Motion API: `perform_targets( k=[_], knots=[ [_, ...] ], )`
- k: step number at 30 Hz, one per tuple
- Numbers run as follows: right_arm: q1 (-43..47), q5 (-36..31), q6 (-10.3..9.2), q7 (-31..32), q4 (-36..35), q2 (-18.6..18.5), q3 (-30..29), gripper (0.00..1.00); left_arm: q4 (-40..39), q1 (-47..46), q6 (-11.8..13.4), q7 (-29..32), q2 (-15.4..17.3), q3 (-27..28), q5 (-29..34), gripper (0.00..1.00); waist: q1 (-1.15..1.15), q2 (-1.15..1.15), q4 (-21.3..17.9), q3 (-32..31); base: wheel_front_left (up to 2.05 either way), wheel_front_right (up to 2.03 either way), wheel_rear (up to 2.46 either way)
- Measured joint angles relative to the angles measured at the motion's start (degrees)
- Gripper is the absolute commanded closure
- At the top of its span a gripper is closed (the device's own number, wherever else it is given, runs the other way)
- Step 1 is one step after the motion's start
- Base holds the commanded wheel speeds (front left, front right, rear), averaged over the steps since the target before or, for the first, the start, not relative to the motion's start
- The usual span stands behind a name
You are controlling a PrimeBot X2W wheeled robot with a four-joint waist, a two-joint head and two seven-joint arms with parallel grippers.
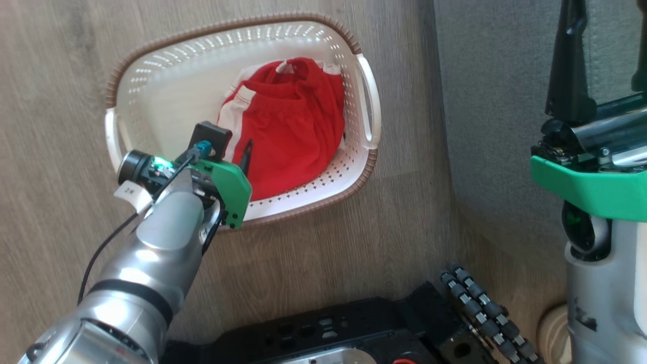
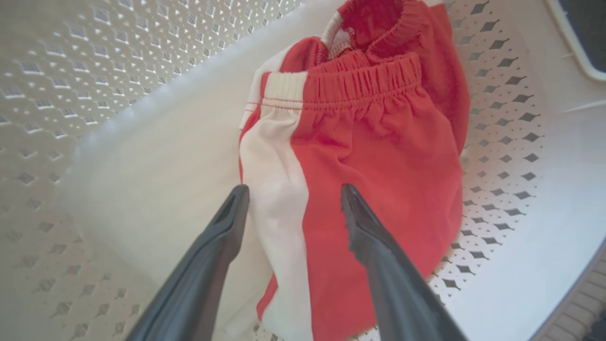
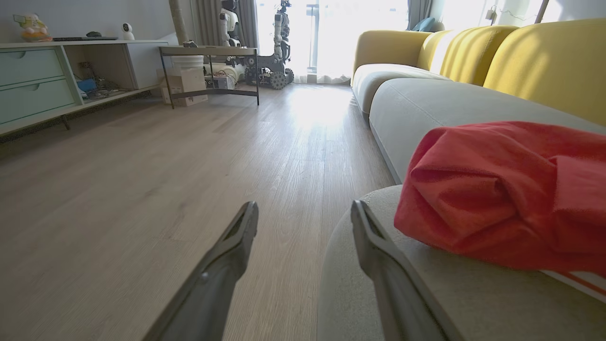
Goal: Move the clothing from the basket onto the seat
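Head view, upper centre: in the white laundry basket, red shorts bunched toward its right side; grey sofa at right. Left wrist view: left gripper with fingers apart, empty, close over the white side stripe. Looks thin, light, limp, likely slippery; better to pinch the gathered waistband, upper centre. Right wrist view: right gripper apart, empty; at right, another red garment lying on the sofa.
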Motion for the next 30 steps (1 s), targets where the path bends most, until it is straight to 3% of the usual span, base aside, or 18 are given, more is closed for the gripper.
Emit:
perform_targets(
  k=[4,8,16,17,18,19,20,30],
  knots=[
    [0.0,0.7,0.00,0.0,-0.8,0.0,0.0,0.00,1.1,-1.7,0.7,0.7,0.0,0.2,-0.5,0.00,0.00,0.00,-0.7,1.9,0.00,0.00,0.00],
    [-0.3,1.3,0.00,0.0,-1.2,0.0,0.3,0.00,1.9,-2.6,3.4,1.2,0.0,0.5,-0.8,0.00,0.00,0.00,-1.3,3.1,0.00,0.00,0.00],
    [-1.2,2.3,0.00,0.0,-1.4,0.0,0.7,0.00,2.5,-3.3,4.6,2.6,0.1,0.6,-1.9,0.00,0.00,0.00,-2.1,4.0,0.00,0.00,0.00],
    [-1.2,2.3,0.00,0.0,-1.4,0.0,0.8,0.00,2.5,-3.3,4.5,2.9,0.1,0.5,-1.9,0.18,0.00,0.00,-2.1,4.0,0.00,0.00,0.00],
    [-1.2,2.3,0.00,0.0,-1.4,0.0,0.8,0.00,2.6,-3.3,4.4,2.9,0.1,0.5,-1.9,0.63,0.00,0.00,-2.2,3.9,0.00,0.00,0.00],
    [-1.2,2.3,0.00,0.0,-1.3,0.0,0.8,0.00,2.6,-3.2,4.1,2.9,0.1,0.5,-1.9,0.90,0.00,0.00,-2.2,3.9,0.00,0.00,0.00],
    [-1.2,2.3,0.00,0.0,-1.1,0.0,0.8,0.00,2.7,-3.2,3.4,2.9,0.1,0.4,-2.4,1.00,0.00,0.00,-2.2,3.6,0.00,0.00,0.00],
    [-1.2,2.4,0.00,0.0,3.1,0.0,0.8,0.00,0.5,-1.4,1.4,-2.6,0.0,0.0,-4.9,1.00,0.00,0.00,-1.2,-1.8,0.00,0.00,0.00]
  ],
)
